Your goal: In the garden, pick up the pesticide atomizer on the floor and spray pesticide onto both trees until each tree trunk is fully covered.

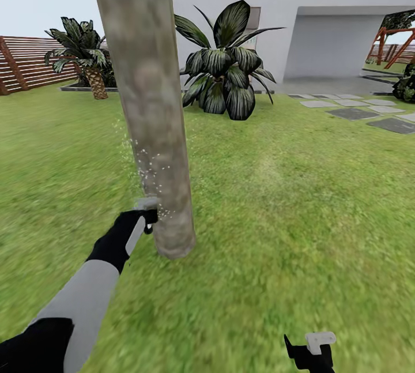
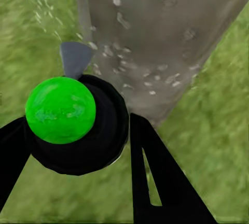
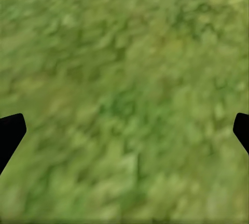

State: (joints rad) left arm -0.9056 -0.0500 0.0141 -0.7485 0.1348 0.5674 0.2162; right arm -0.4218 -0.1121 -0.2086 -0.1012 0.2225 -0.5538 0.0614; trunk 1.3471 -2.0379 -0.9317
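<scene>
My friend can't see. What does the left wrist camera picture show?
The left gripper holds the pesticide atomizer, a black body with a bright green ball, aimed at a thick grey-brown tree trunk. Whitish pesticide specks dot the bark, and grass lies around.

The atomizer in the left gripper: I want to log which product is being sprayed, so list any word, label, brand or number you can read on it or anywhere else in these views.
None can be read.
The pesticide atomizer in the left gripper: plain black body, green ball, grey nozzle, no label.
The tree trunk: only mottled bark and pale specks of pesticide.
The house and fence: no sign or number.
</scene>
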